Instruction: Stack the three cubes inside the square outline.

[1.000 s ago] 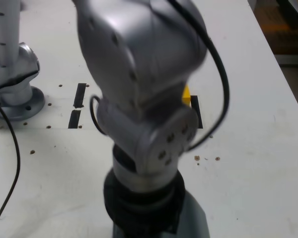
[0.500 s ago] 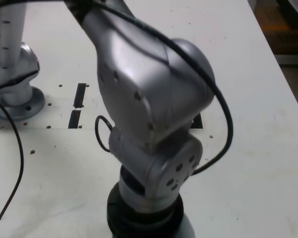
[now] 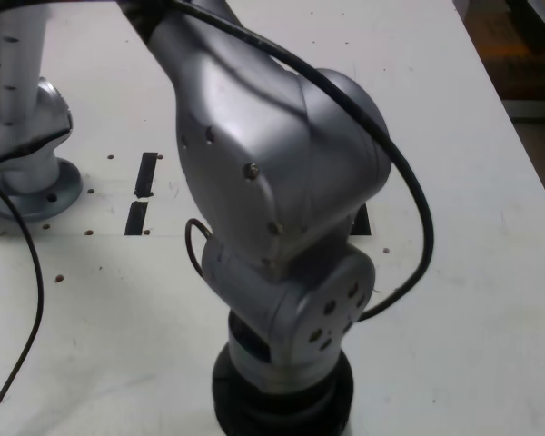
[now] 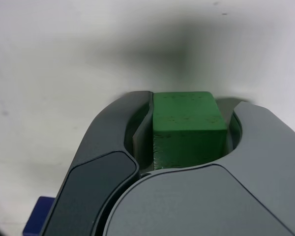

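Green cube [image 4: 189,129]: landmark, between the fingers.
Gripper [image 4: 191,125]: around green cube; cannot tell whether grasping.
Blue object [image 4: 38,216]: apart from green cube.

My jaws have the green cube [image 4: 187,123] between them, so there is no free passage through that gap, and a blue object [image 4: 38,216] sits just beside the outside of one of my fingers [image 4: 110,123], crowding that flank. Past my fingertips the white table [image 4: 54,64] lies open in the wrist view, while in the exterior view a second arm's base [image 3: 36,186] blocks the left side and the tabletop to the right of my arm [image 3: 272,182] is free.
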